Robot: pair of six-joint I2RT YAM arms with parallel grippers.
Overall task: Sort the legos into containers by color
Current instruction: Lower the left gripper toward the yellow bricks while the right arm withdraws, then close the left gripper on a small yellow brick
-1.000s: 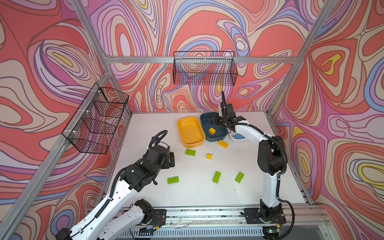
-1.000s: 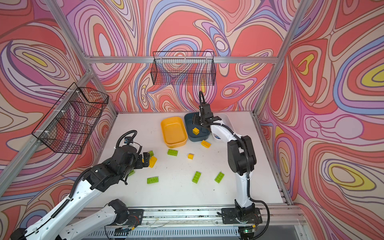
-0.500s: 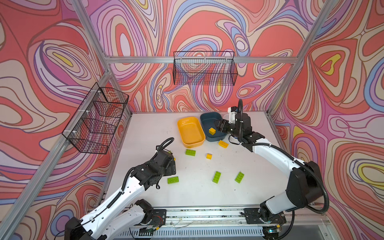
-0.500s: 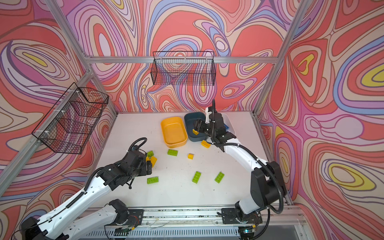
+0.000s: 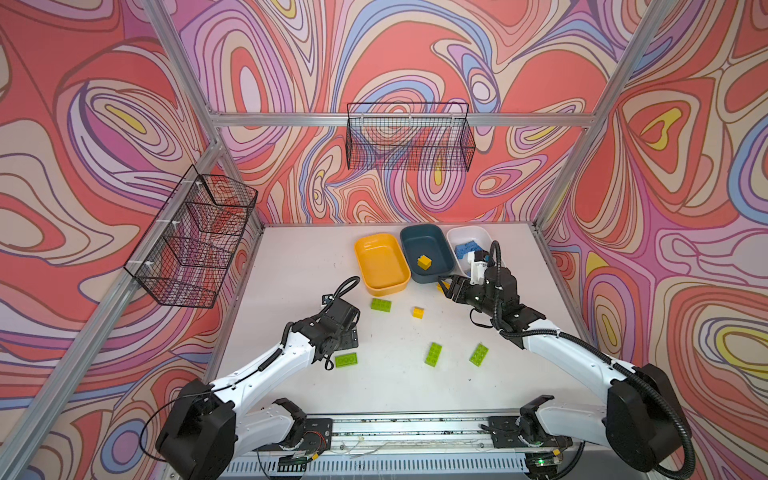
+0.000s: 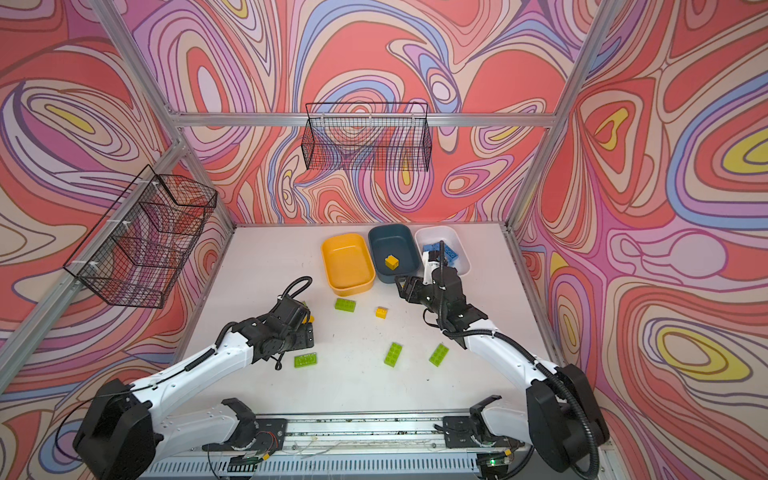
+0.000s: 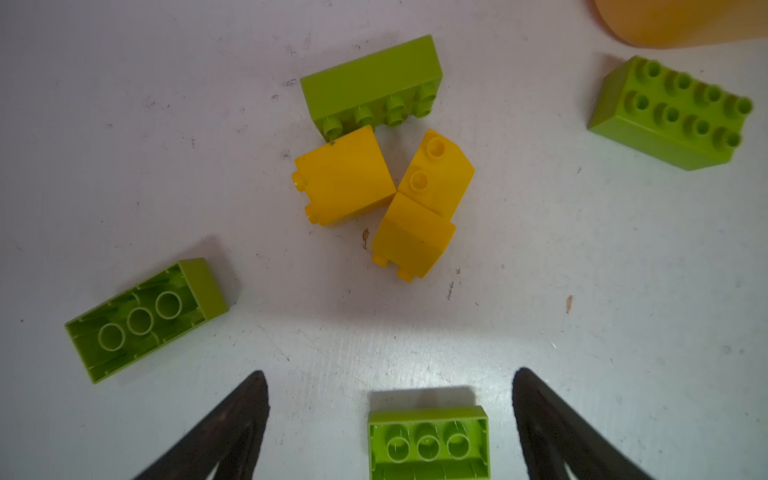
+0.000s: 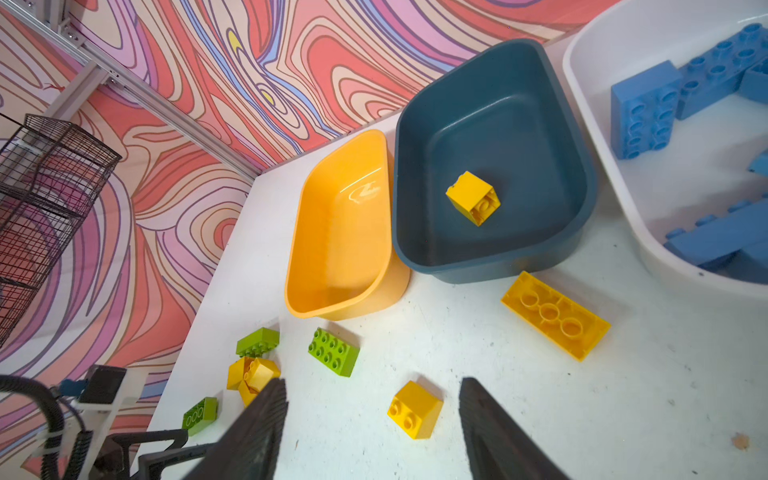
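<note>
White tabletop [image 7: 124,187] lies under your left gripper [image 7: 390,372], whose fingers stand spread wide with nothing in them. Seen between those fingers, set back from the tips toward the wrist, is a green brick [image 7: 428,440], hollow side up. Its long axis runs from one finger across to the other, so I judge that closing would catch it by the short ends unless you turn the wrist first. Your right gripper [image 8: 372,380], partly spread and also empty, hangs well apart near the dark blue bin [image 8: 498,108], so the left arm is nearer. The empty yellow bin [image 8: 340,232] looks the likely home.
</note>
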